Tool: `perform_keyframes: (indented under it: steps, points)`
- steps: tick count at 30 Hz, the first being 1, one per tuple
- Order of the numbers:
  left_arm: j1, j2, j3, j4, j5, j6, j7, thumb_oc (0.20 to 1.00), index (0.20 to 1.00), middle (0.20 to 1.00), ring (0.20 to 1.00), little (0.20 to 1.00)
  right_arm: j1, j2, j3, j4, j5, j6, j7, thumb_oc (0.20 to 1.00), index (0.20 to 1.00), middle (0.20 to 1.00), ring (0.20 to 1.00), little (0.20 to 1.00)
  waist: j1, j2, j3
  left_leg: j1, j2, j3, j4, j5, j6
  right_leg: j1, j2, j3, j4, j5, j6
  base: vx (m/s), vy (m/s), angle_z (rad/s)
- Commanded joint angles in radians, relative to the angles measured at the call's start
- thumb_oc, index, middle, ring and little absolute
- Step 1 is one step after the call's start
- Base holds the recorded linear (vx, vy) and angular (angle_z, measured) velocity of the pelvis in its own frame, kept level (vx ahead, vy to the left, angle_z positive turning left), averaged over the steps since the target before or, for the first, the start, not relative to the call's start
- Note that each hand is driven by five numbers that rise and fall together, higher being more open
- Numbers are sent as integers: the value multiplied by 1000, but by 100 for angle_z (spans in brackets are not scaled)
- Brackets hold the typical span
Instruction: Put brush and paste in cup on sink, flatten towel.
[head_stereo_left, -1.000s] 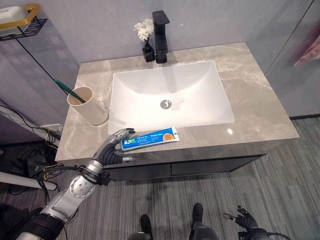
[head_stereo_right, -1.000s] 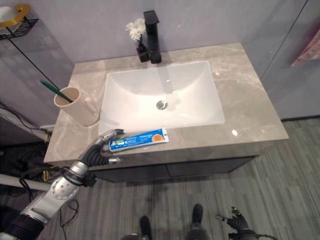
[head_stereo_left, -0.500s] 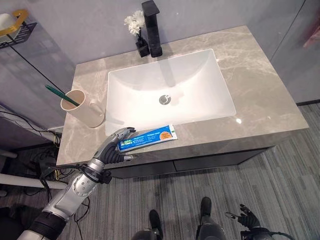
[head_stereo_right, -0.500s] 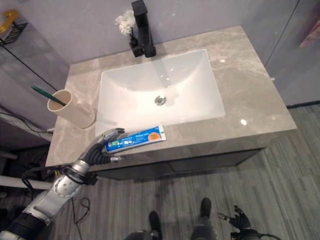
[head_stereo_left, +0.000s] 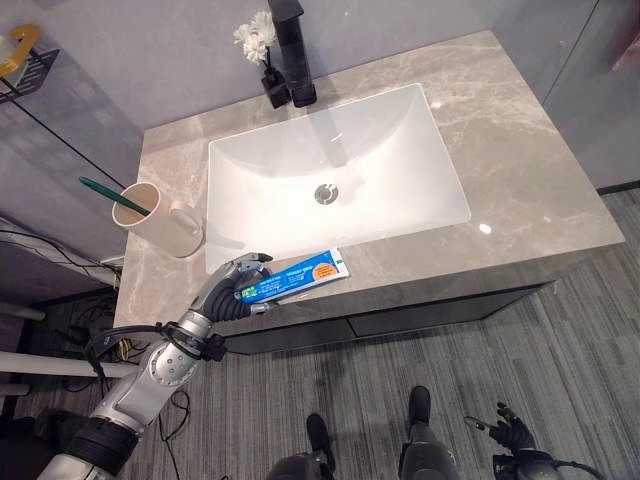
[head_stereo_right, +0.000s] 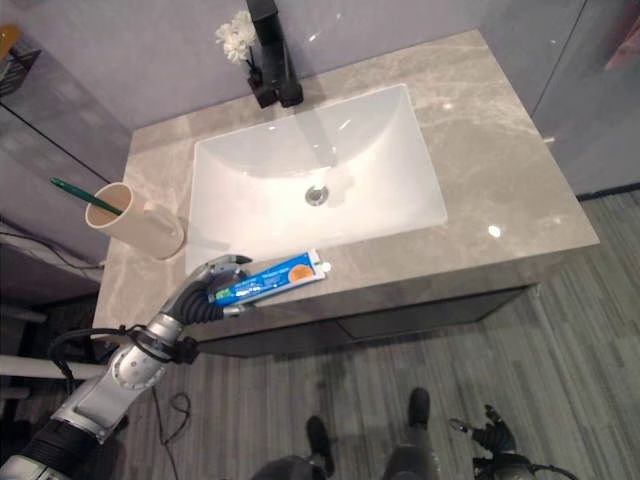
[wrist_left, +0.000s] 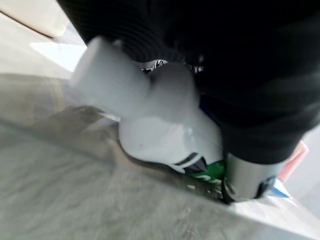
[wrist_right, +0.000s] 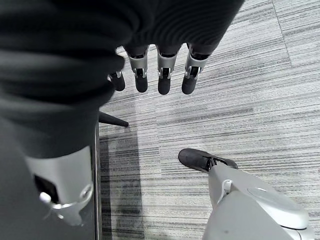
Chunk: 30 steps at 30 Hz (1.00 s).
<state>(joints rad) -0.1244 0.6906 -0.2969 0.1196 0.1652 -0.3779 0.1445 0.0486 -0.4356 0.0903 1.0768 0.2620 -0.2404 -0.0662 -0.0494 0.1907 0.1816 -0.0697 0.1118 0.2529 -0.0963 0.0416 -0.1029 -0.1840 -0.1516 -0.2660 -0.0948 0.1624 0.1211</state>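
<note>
- Toothpaste tube (head_stereo_left: 296, 279) lying flat on the desk (head_stereo_left: 520, 190) along its front edge, cap end inside the left hand (head_stereo_left: 232, 293), far end pointing away from it toward the right.
- Left hand closing round that cap end, fingers curled over the top and thumb underneath; seen up close in the left wrist view, white cap (wrist_left: 107, 82) just past the dark cover, tube resting on the marble.
- Beige cup (head_stereo_left: 155, 217) standing beyond the left hand and slightly to its outer side, near but not touching; holds a green toothbrush (head_stereo_left: 108, 191) leaning out over the rim.
- White basin (head_stereo_left: 335, 175) just beyond the hand and tube, nothing lying in it.
- Black tap (head_stereo_left: 292, 50) and small vase of white flowers (head_stereo_left: 258, 45) behind the basin, far from the hand.
- Right hand (wrist_right: 160, 65) hanging low over the striped floor (wrist_right: 240, 90), fingers straight and relaxed, holding nothing.
</note>
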Motion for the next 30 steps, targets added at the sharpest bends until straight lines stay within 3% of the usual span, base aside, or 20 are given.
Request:
perform_keyframes:
  steps: [1,4,6,13,16,18,19,22,26,30]
  points:
    - [-15,-10,-68,57,52,-10,-26,470,470,470,470,470,-37,-4,-16,3,29,-38,-18,1000,1000,1000,1000,1000,-25,-29,30,35,-6,-23,18,12,-18,66,-8,-25,19,-58,63,0,0,0]
    - [-44,55,-113,56,183,-31,-8,388,388,388,388,388,-42,-4,-14,4,30,-40,-16,1000,1000,1000,1000,1000,-27,-37,31,38,-5,-20,19,9,-18,66,-7,-21,19,-57,66,0,0,0]
    - [-51,102,-140,66,259,-37,6,216,216,216,216,216,-41,2,-30,24,43,-43,-26,1000,1000,1000,1000,1000,-29,-50,21,51,-3,-15,18,6,-19,76,-3,-18,18,-57,68,32,-1,0]
    - [-61,177,-119,42,339,-37,73,200,200,200,200,200,-39,16,-182,112,218,-47,-71,1000,1000,1000,1000,1000,-22,-104,-41,106,9,-20,19,-13,-21,141,8,-33,19,-70,68,16,-10,-2]
    - [-53,206,-45,-16,349,-31,115,200,200,200,200,200,-48,5,-267,106,295,-63,-100,1000,1000,1000,1000,1000,-13,-136,-74,127,13,-22,15,-16,-21,163,12,-40,15,-70,67,0,0,0]
    - [-30,194,62,-67,350,-16,195,200,200,200,200,200,-61,-19,-287,-157,268,-111,-186,1000,1000,1000,1000,1000,-6,-164,-103,140,16,-21,18,-25,-18,165,18,-22,18,-70,69,-34,17,-4]
    - [-26,195,66,-71,349,-15,194,200,200,200,200,200,-59,-17,-286,-163,266,-108,-190,1000,1000,1000,1000,1000,-7,-165,-105,136,14,-19,17,-20,-17,160,17,-21,17,-66,68,-35,29,-8]
    - [-48,138,149,-114,334,0,249,200,200,200,200,200,-78,-36,-273,-483,172,-132,-240,1000,1000,1000,1000,1000,6,-198,-145,173,19,-11,16,-39,-12,182,22,-12,25,-75,67,-3,12,-3]
    - [-88,103,193,-163,318,4,274,200,200,200,200,200,-121,-46,-249,-679,152,-149,-231,1000,1000,1000,1000,1000,10,-219,-164,193,20,-11,13,-40,-9,205,22,-14,30,-85,60,-9,4,-5]
    - [-188,83,215,-194,298,11,291,200,200,200,200,200,-229,-99,-123,-848,90,-126,-152,1000,1000,1000,1000,1000,14,-238,-193,203,21,-13,12,-44,-8,221,22,-18,28,-90,57,-21,4,4]
